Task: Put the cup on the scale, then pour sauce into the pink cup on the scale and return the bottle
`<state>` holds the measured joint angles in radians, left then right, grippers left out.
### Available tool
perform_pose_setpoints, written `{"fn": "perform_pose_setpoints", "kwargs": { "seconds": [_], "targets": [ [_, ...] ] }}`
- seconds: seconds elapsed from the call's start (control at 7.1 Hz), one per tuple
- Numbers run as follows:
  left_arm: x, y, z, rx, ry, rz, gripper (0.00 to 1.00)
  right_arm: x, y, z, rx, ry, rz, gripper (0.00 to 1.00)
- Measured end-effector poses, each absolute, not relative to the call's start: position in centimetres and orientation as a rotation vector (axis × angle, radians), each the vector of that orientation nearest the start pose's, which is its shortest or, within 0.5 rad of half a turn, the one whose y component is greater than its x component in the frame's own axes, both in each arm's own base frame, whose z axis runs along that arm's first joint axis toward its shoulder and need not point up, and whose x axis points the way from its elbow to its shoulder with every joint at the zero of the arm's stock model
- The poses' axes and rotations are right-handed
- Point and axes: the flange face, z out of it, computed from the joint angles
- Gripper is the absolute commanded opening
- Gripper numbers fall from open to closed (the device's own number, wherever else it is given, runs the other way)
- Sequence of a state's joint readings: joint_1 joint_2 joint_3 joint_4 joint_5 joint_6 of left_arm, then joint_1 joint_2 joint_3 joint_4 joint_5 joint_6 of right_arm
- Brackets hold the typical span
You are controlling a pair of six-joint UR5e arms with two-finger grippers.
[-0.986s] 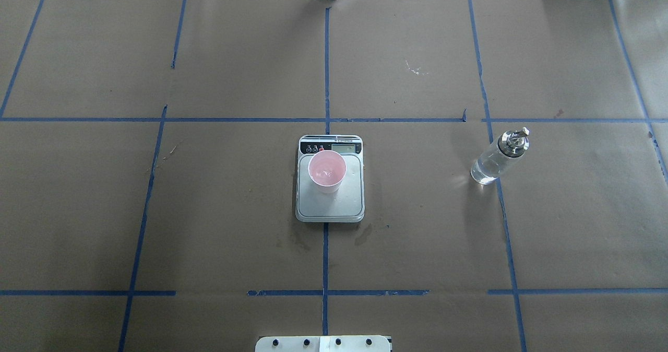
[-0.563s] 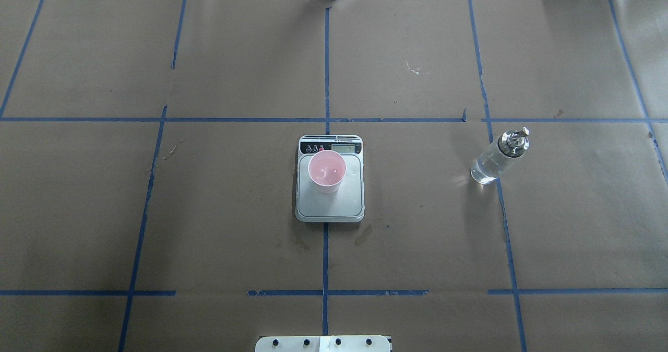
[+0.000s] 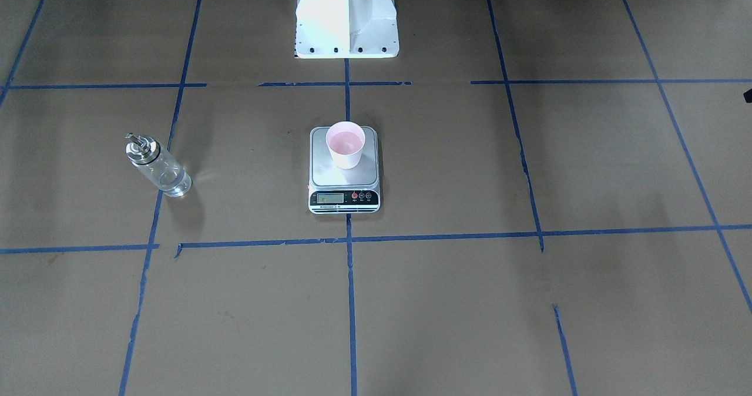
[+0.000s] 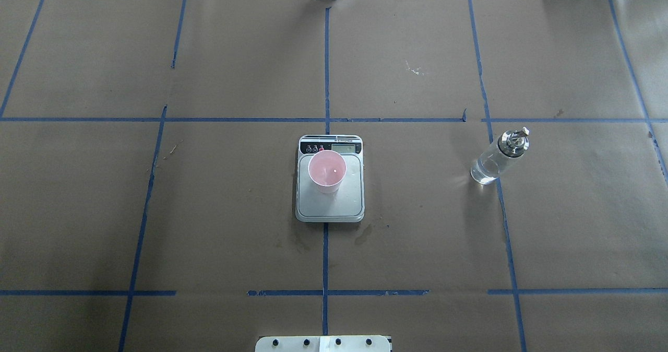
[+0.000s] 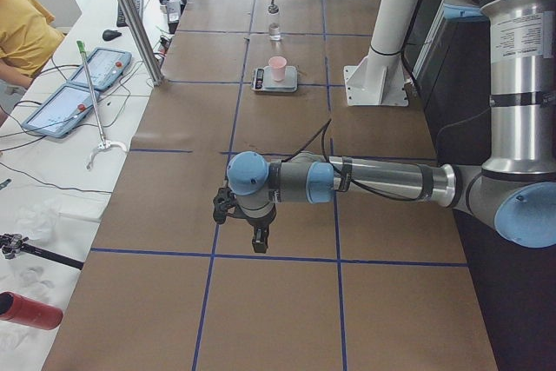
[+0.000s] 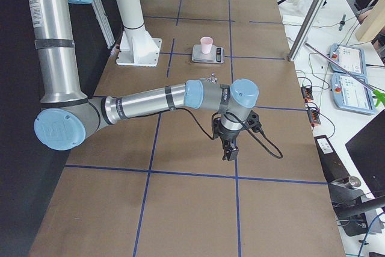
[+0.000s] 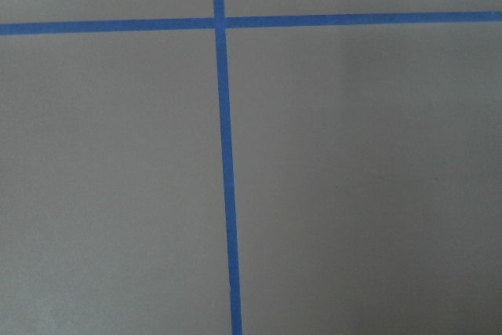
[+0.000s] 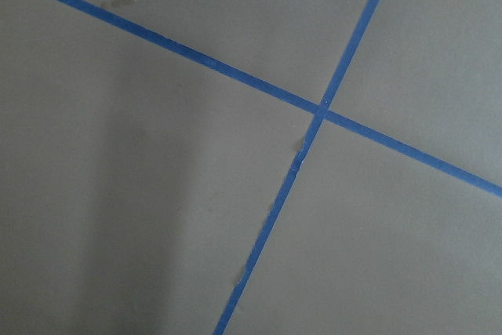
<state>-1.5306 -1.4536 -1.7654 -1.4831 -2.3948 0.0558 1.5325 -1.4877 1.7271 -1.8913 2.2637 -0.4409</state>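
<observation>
You'll find the pink paper cup (image 4: 327,170) upright on the steel platform of the digital kitchen scale (image 4: 330,206), set toward the platform's 12 o'clock edge in the overhead view, just short of the black display panel. The display's figures are too small to read. The cup's inside is pink with a small glint, and you can't judge how full it is.

The glass bottle (image 4: 493,160) with its silver pour spout stands well apart at the scale's 3 o'clock, on a blue tape line (image 4: 501,206). From the right side camera most of it is hidden behind the near arm.

Neither arm enters the overhead view, and only a black tip of the left gripper enters the front view, at its right edge. The left gripper (image 5: 258,241) and right gripper (image 6: 228,148) show clearly only from the table ends, pointing down over the brown paper (image 4: 235,211), nothing visibly in them. I cannot tell whether their fingers are spread or pressed together. Both wrist cameras show only paper and crossing tape.
</observation>
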Motion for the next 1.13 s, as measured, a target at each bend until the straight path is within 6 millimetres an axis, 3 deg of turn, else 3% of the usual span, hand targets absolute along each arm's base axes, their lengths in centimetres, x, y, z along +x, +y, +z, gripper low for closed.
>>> {"fn": "perform_pose_setpoints", "kwargs": {
  "seconds": [1.13],
  "targets": [
    [-4.8,-44.2,62.2,0.071,0.749,0.194,1.0,4.6,-53.2,60.7,0.066,-0.698,-0.447,1.0]
  ]
}}
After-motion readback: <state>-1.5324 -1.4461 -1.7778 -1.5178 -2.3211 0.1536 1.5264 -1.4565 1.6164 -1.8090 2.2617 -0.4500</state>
